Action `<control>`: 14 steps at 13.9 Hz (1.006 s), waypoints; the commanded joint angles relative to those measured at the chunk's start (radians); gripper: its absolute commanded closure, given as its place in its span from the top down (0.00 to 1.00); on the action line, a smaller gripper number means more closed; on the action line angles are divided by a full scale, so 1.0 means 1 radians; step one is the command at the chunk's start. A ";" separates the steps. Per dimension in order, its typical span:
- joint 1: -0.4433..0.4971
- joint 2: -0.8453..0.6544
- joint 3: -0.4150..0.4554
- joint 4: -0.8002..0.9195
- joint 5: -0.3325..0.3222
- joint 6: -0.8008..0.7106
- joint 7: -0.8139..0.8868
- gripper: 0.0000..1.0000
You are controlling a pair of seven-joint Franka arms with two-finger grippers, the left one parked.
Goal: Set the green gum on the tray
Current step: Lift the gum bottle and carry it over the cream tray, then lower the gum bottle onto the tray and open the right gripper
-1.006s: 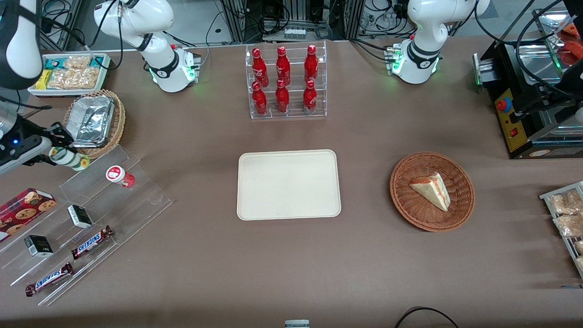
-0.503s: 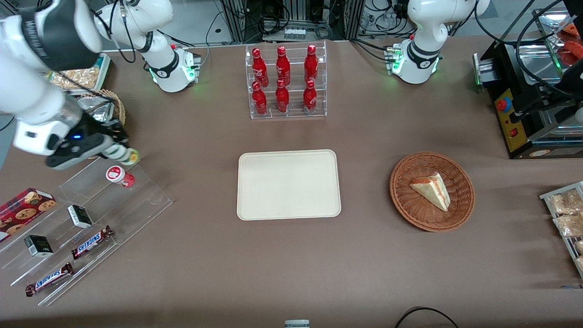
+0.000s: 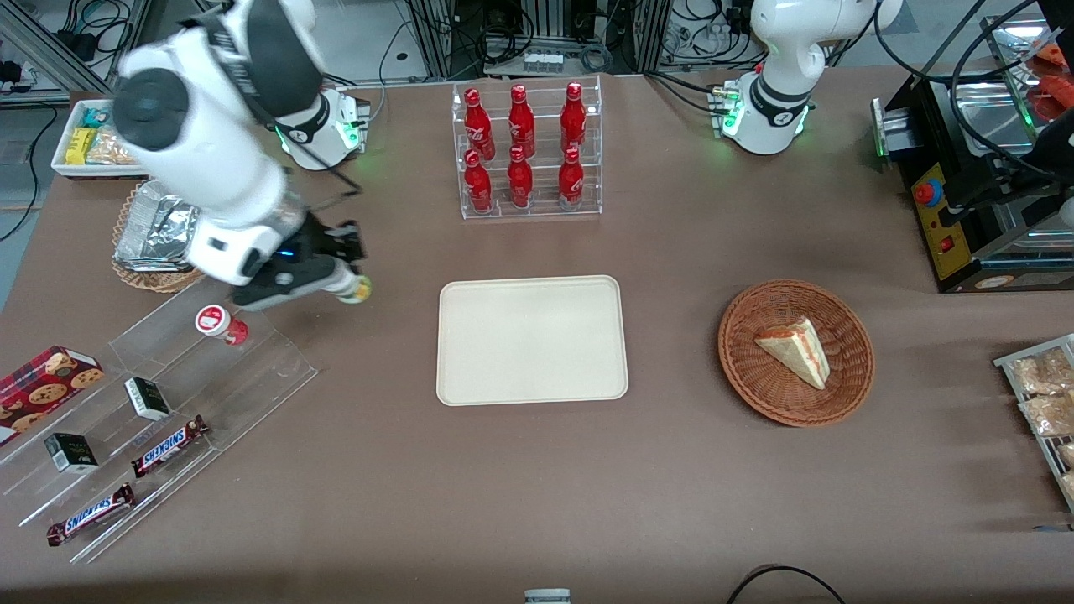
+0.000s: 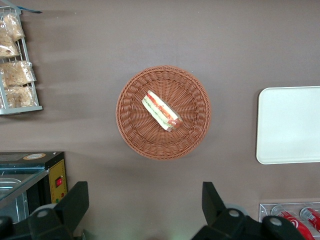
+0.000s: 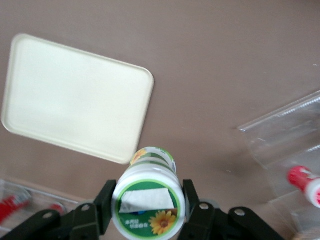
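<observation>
My right gripper (image 3: 344, 285) is shut on the green gum (image 3: 354, 289), a small bottle with a white-and-green lid and a sunflower label, and holds it above the brown table. In the right wrist view the green gum (image 5: 148, 199) sits lid-up between the two black fingers (image 5: 104, 206). The cream-beige tray (image 3: 532, 341) lies flat in the middle of the table, a short way from the gripper toward the parked arm's end. It also shows in the right wrist view (image 5: 75, 95) and in the left wrist view (image 4: 289, 125).
A red-lidded gum bottle (image 3: 220, 324) stands on a clear stepped display (image 3: 168, 403) holding Snickers bars and small boxes. A clear rack of red bottles (image 3: 525, 151) stands farther from the front camera than the tray. A wicker basket with a sandwich (image 3: 795, 352) lies toward the parked arm's end.
My right arm has carried the green gum from above the clear display, near the foil basket, across the table toward the tray. The gum has stayed in the shut fingers.
</observation>
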 commanded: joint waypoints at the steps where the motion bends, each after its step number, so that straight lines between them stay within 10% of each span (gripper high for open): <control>1: 0.073 0.144 -0.014 0.132 0.047 -0.005 0.149 0.00; 7: 0.194 0.376 -0.014 0.224 0.055 0.166 0.398 0.00; 14: 0.233 0.514 -0.014 0.206 0.208 0.331 0.458 0.00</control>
